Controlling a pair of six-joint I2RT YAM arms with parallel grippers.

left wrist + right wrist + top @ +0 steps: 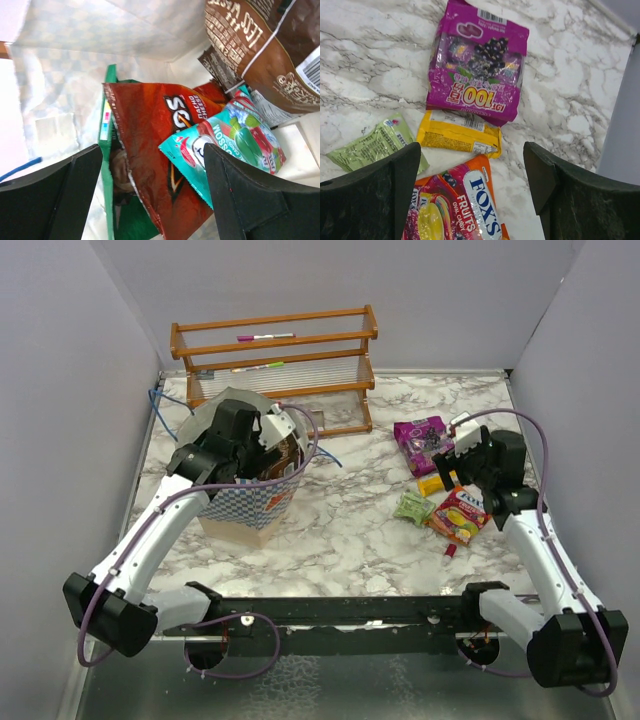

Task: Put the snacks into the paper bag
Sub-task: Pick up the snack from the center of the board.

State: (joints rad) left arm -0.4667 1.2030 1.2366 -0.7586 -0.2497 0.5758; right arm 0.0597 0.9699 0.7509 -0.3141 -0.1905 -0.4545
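Top view: paper bag (240, 508) stands upright, mouth up, near the table's (350, 530) left edge, in front of the wooden rack (275, 350). Left gripper (283, 445) sits over the bag mouth. Right gripper (448, 468) hovers near the right edge above four flat packs: magenta pack (422, 435), yellow pack (432, 485), light-green pack (413, 507), red-yellow pack (460, 515).

Left wrist view: left gripper (152, 155) jaws wide apart, nothing between. Inside the bag, Doritos bag (145, 125) has its long axis slanting upper left to lower right. Teal pack (225, 145) lies over it, brown bag (260, 50) upper right, green bag (112, 210) along its left side.

Right wrist view: right gripper (470, 155) jaws apart, empty. Magenta pack (477, 70) long axis runs away from the gripper, barcode end far. Yellow pack (457, 135) lies crosswise just beside it. Light-green pack (375, 145) slants at left. Red-yellow pack (455, 210) is nearest, slanted and partly cropped.
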